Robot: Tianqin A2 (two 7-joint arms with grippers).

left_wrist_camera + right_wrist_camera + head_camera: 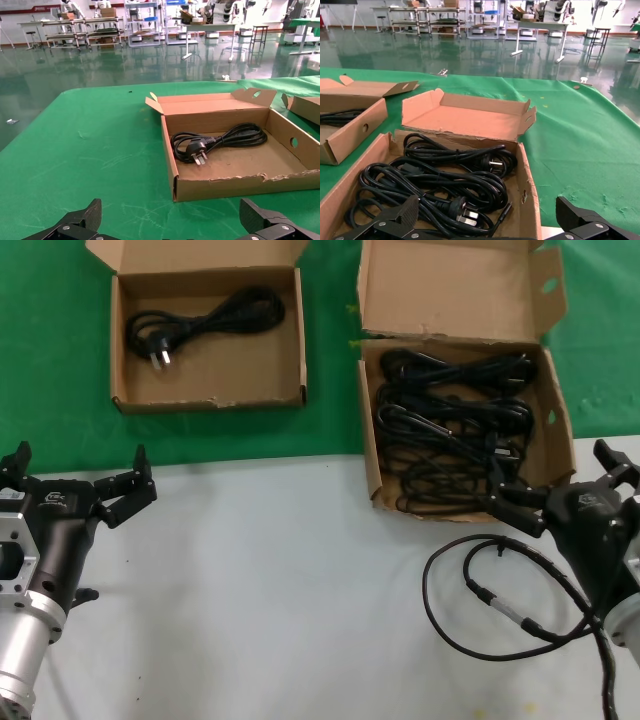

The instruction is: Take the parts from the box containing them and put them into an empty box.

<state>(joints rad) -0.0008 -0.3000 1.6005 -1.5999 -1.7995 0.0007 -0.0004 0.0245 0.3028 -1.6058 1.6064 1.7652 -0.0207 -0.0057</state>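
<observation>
The larger brown box (pixel 368 440) at the back right holds several coiled black power cords (pixel 455 430), and its lid flap lies folded back. The smaller squarish box (pixel 210 398) at the back left holds one coiled cord (pixel 200 322). My right gripper (pixel 560 485) is open at the larger box's near end. In the right wrist view, the right gripper (pixel 487 212) hangs just above the cords (pixel 445 185) with nothing held. My left gripper (pixel 78 478) is open over the table's left side. The left wrist view shows the left gripper (pixel 171 215) short of the smaller box (pixel 240 187) and its cord (pixel 215 142).
A thin black looped cable (pixel 500 605) with a silver inline connector lies on the white table by my right arm. The boxes stand on green cloth (pixel 330 370). The smaller box (pixel 350 132) shows beside the larger one in the right wrist view.
</observation>
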